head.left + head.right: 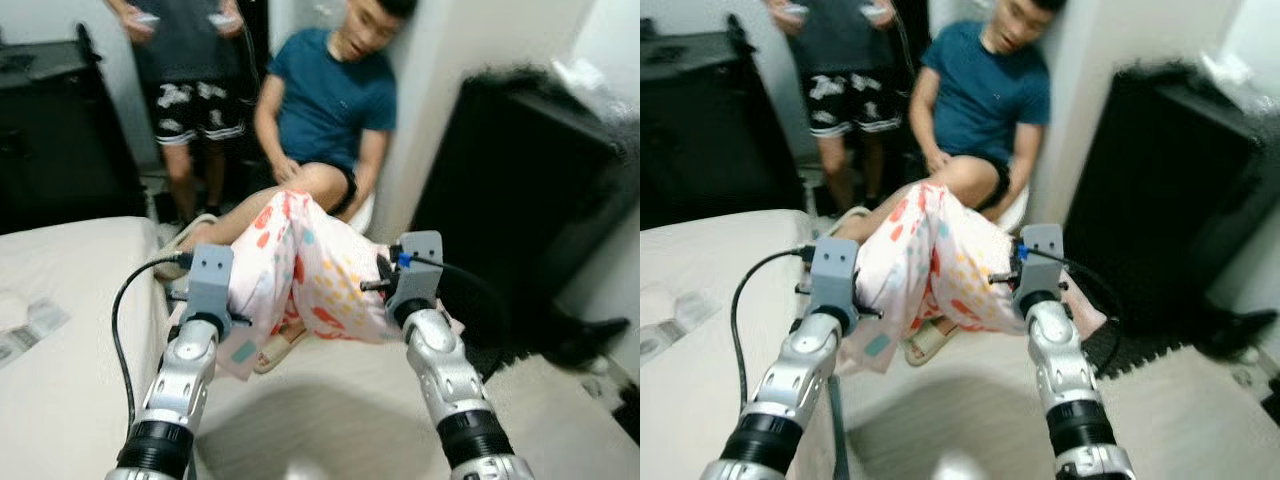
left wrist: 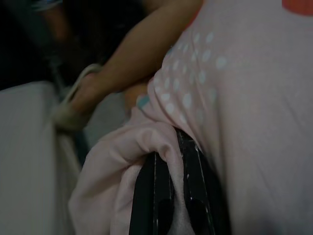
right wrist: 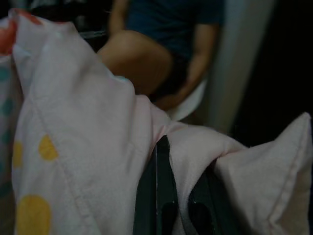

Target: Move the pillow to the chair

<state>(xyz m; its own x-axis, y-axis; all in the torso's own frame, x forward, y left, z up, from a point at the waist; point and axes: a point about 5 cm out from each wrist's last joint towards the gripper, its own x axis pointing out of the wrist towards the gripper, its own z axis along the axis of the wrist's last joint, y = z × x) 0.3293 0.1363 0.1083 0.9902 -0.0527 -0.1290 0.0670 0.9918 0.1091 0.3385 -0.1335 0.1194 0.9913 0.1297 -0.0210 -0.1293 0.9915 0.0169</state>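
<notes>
A pale pink pillow (image 1: 300, 270) with red, yellow and teal spots hangs between my two arms, lifted above the bed's edge. My left gripper (image 2: 168, 161) is shut on the pillow's left side, with the cloth bunched between its black fingers (image 2: 146, 196). My right gripper (image 3: 183, 169) is shut on the pillow's right side, the cloth folded over its fingers (image 3: 159, 186). Beyond the pillow a person in a blue shirt (image 1: 330, 95) sits on a white chair (image 1: 362, 212), one knee raised close to the pillow's top.
The white bed (image 1: 70, 330) lies under my arms to the left. A second person in patterned shorts (image 1: 195, 105) stands behind. Dark cabinets stand at the left (image 1: 60, 140) and right (image 1: 530, 190). The seated person's sandalled foot rests on the floor below the pillow.
</notes>
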